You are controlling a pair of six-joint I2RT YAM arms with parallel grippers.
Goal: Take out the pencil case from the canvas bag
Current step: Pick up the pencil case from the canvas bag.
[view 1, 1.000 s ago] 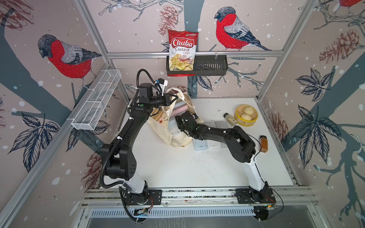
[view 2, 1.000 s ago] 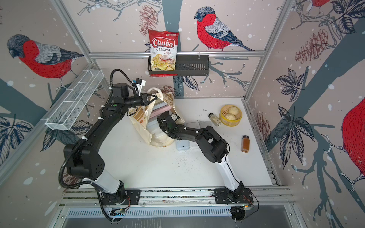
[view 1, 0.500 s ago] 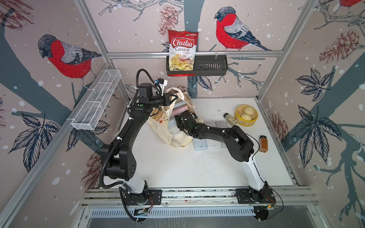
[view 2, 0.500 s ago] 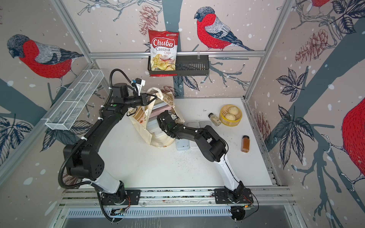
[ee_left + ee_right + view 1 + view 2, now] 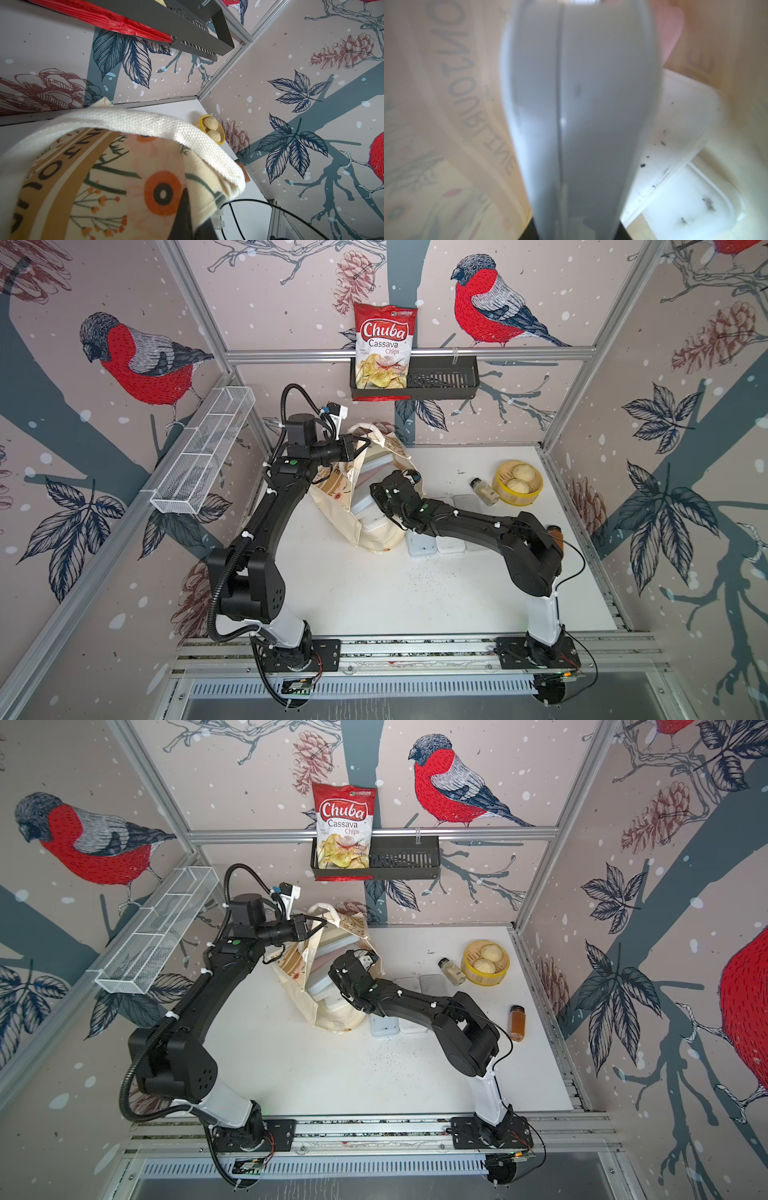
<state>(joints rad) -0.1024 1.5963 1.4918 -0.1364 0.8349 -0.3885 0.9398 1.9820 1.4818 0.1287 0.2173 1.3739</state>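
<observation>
The canvas bag [image 5: 376, 531] stands open at the middle back of the table, seen in both top views [image 5: 330, 1013]. My left gripper [image 5: 360, 446] is shut on its upper rim by a loop handle [image 5: 145, 124], and the floral fabric [image 5: 104, 176] is pinched between dark fingers [image 5: 182, 218]. My right gripper [image 5: 577, 228] reaches into the bag's mouth and is shut on a grey pencil case [image 5: 581, 104] with a centre seam. In a top view the right wrist [image 5: 392, 493] hides those fingers. More pale cases [image 5: 685, 135] and a pink one lie inside the bag.
Three pale cases [image 5: 436, 545] lie on the table right of the bag, under the right arm. Further right are a spice jar [image 5: 484, 491], a yellow steamer with buns [image 5: 517, 483] and an amber bottle [image 5: 555, 531]. A black wall basket [image 5: 440, 379] holds a chips bag. A wire basket [image 5: 203, 460] hangs at left.
My right gripper's jaws have closed the last bit onto the grey case, and its wrist has shifted slightly inside the bag. The left arm has held still.
</observation>
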